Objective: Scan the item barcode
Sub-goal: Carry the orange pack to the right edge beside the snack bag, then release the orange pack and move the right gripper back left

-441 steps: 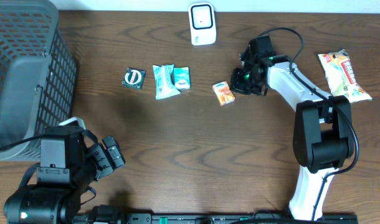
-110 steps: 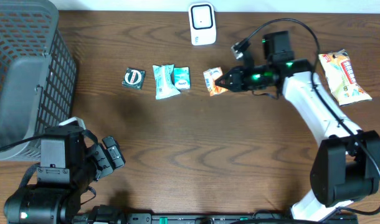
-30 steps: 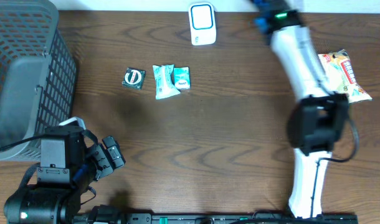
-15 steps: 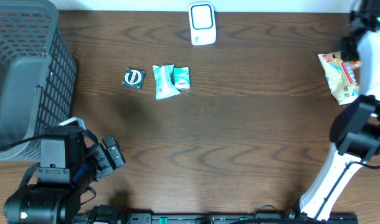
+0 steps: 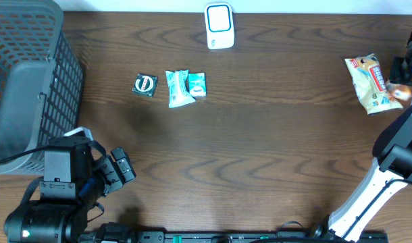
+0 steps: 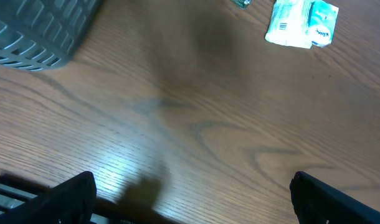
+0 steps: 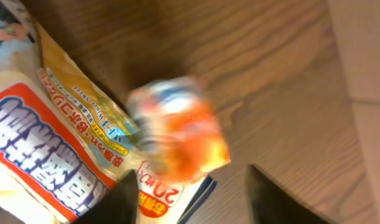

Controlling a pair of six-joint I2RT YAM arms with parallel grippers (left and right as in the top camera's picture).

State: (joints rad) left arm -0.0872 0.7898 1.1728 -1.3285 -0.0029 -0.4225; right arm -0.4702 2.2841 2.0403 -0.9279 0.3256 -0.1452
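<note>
The small orange snack packet (image 7: 177, 130) is a blur just off my right gripper (image 7: 196, 202), whose jaws stand open with the dark fingers (image 7: 118, 202) apart and not touching it. Beneath it lies the large white and yellow packet (image 7: 47, 143). Overhead, the orange packet (image 5: 400, 91) shows at the table's far right edge, beside that large packet (image 5: 369, 81). The white barcode scanner (image 5: 219, 25) stands at the back centre. My left gripper (image 6: 196, 205) is open over bare wood at the front left.
A black packet (image 5: 145, 84) and two teal packets (image 5: 179, 88) lie in a row left of centre; the teal ones (image 6: 299, 22) also show in the left wrist view. A grey mesh basket (image 5: 27, 81) fills the back left corner.
My right arm has swung from just right of centre to the table's far right edge. Its jaws have opened, and the orange packet has left them over the large packet. The left arm has not moved.
</note>
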